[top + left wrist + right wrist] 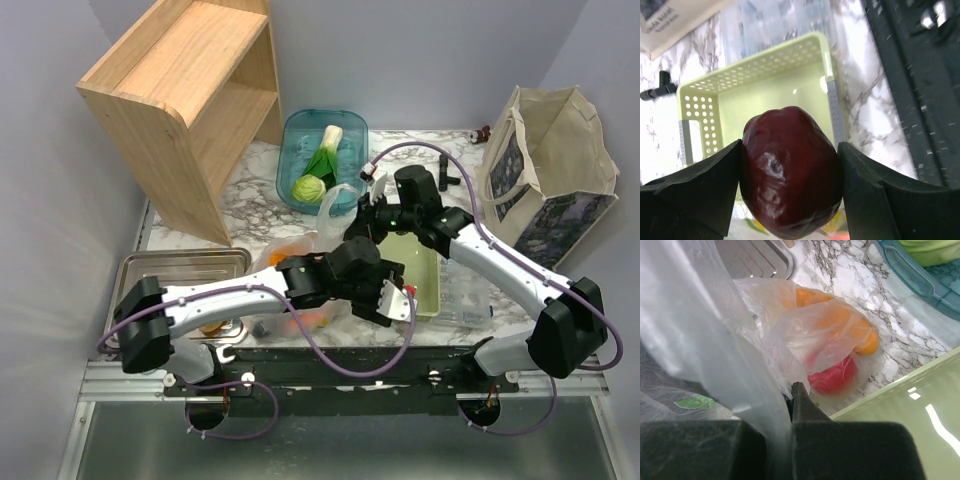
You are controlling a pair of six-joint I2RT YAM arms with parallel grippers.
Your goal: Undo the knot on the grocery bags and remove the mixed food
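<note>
My left gripper (790, 152) is shut on a dark red apple (787, 170) and holds it over the near end of the light green basket (770, 95). In the top view this gripper (398, 298) is at the basket's (418, 262) near left corner. My right gripper (790, 402) is shut on a fold of the translucent grocery bag (730, 340). The bag (298, 248) lies open left of the basket, with my right gripper (354, 222) at its upper edge. Inside it show a red tomato (832, 376) and orange-coloured items (840, 320).
A blue tub (297, 130) at the back holds a leafy vegetable (325, 150) and a green cabbage (310, 187). A wooden shelf (180, 100) stands back left, a metal tray (180, 265) front left, and a cloth tote bag (550, 170) at the right.
</note>
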